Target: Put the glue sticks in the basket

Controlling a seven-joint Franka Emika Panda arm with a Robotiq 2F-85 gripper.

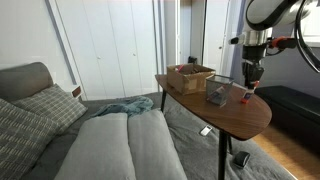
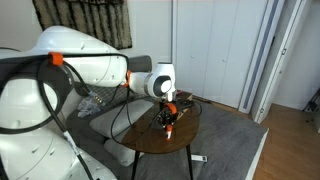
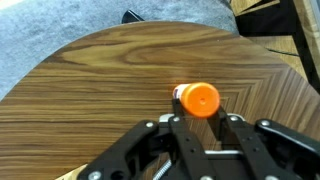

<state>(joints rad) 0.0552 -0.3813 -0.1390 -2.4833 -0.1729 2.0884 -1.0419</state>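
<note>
Logged the step as holding a glue stick [image 3: 198, 99]. Found that stick held in the gripper above the wood desk [image 3: 90, 90], orange cap up, near the grey basket [image 1: 217, 95] but apart from it, with the brown box [image 1: 188, 77] beyond the basket on the same desk. Spotted the hand [image 3: 200, 130] directly above the cap in the wrist view, partly closed, fingers [image 3: 172, 135] to either side and stopped on the stick. Confirmed the same in both exterior views: hand [image 1: 252, 74] closed around the stick. Could not make out a second glue stick anywhere; possibly in the basket or hidden by the arm, too small to tell in these views. Judged the stick grasped, so counted the task as early or at best half done. For the next move, reckoned on keeping the fingers closed on the stick, to avoid a slip. Noted the slim, tall shape. After that, expected a short carry across to the basket, and a release just above the opening, low enough to stop a bounce out.
</note>
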